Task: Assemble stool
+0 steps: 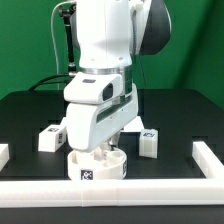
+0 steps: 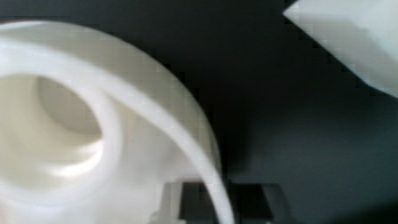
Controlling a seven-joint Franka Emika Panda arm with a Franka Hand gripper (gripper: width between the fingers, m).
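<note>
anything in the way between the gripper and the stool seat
Nothing visible does. The gripper is down right at the seat, and in the wrist view the seat's rim runs straight to the fingers. The leg on the exterior view's left and the leg on the exterior view's right stand apart from it.

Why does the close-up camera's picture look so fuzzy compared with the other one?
In the wrist view the seat sits so near the lens that it is out of focus, its white almost washed out. The leg in the corner is blurred too. The exterior view is sharper and evenly lit, and the seat's tag shows clearly.
</note>
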